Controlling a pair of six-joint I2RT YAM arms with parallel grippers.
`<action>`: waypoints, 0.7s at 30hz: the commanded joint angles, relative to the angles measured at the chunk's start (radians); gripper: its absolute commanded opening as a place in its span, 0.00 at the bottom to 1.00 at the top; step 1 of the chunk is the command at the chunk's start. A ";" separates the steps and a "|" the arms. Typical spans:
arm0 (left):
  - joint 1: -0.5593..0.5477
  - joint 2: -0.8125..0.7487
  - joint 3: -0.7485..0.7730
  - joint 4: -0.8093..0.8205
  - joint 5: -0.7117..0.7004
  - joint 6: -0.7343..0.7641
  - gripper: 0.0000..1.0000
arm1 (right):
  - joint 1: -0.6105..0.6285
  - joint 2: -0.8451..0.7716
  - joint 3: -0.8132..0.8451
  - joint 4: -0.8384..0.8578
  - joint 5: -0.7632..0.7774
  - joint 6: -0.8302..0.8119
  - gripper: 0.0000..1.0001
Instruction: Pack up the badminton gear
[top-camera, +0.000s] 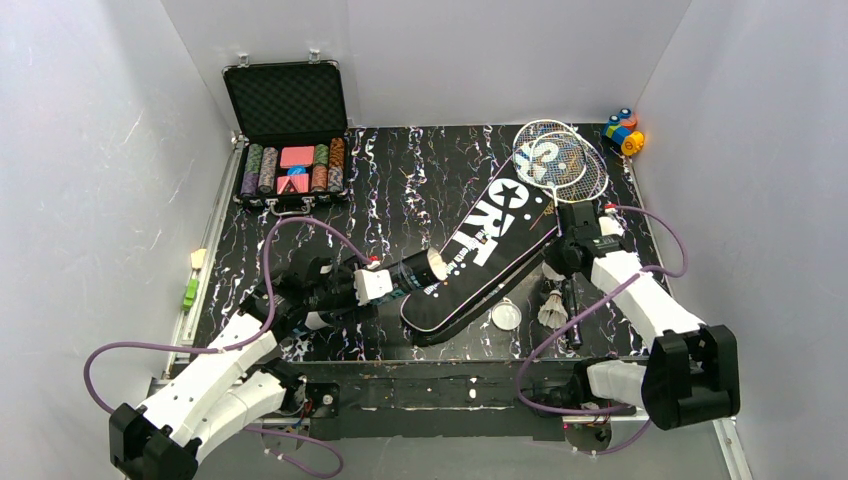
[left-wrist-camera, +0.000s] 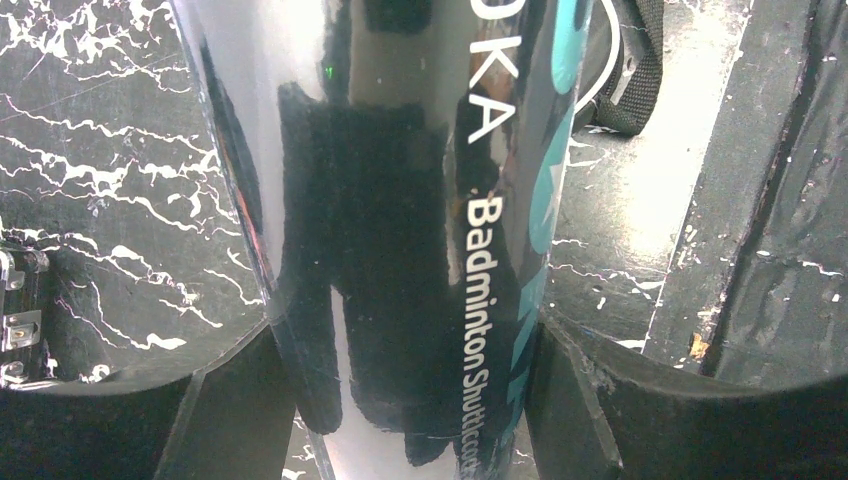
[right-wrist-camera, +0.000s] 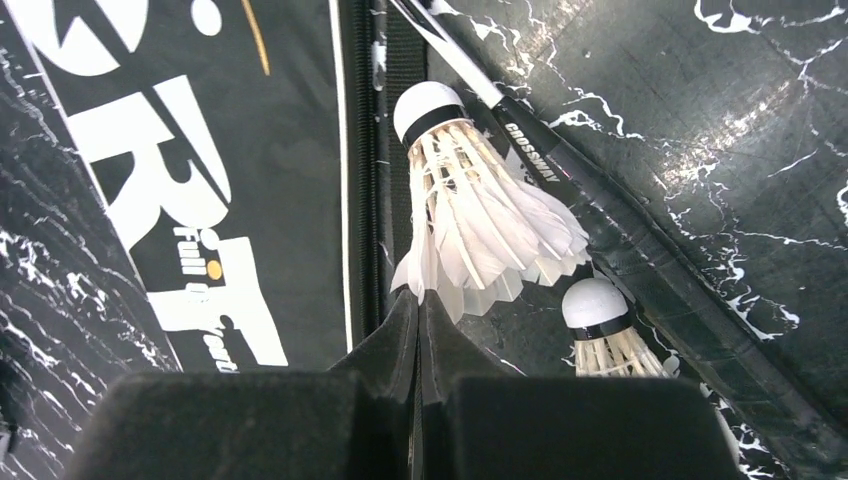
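Note:
The long dark tube (left-wrist-camera: 420, 200) with teal and white lettering fills the left wrist view, and my left gripper (left-wrist-camera: 408, 330) is shut on it, one finger on each side. From above, the tube (top-camera: 418, 272) lies tilted over the near end of the black racket-shaped bag (top-camera: 485, 240), open end toward the bag. My right gripper (right-wrist-camera: 418, 298) is shut on the feather edge of a white shuttlecock (right-wrist-camera: 470, 200), cork pointing away. A second shuttlecock (right-wrist-camera: 600, 325) lies just beside it. Two silver-framed rackets (top-camera: 558, 160) lie overlapped at the back right.
An open black case of poker chips (top-camera: 290, 150) stands at the back left. Small colourful toy blocks (top-camera: 624, 130) sit in the back right corner. A round white disc (top-camera: 506, 316) lies near the front edge. A racket handle (right-wrist-camera: 620, 230) runs beside the shuttlecocks.

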 joint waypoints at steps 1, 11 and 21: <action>-0.004 -0.021 0.021 0.005 0.027 0.001 0.05 | 0.034 -0.077 0.024 -0.003 0.046 -0.063 0.01; -0.004 -0.043 -0.009 -0.014 0.037 0.072 0.05 | 0.206 -0.277 0.103 -0.006 -0.468 -0.353 0.01; -0.004 -0.028 -0.025 -0.026 0.098 0.147 0.08 | 0.292 -0.430 0.202 -0.116 -0.878 -0.498 0.01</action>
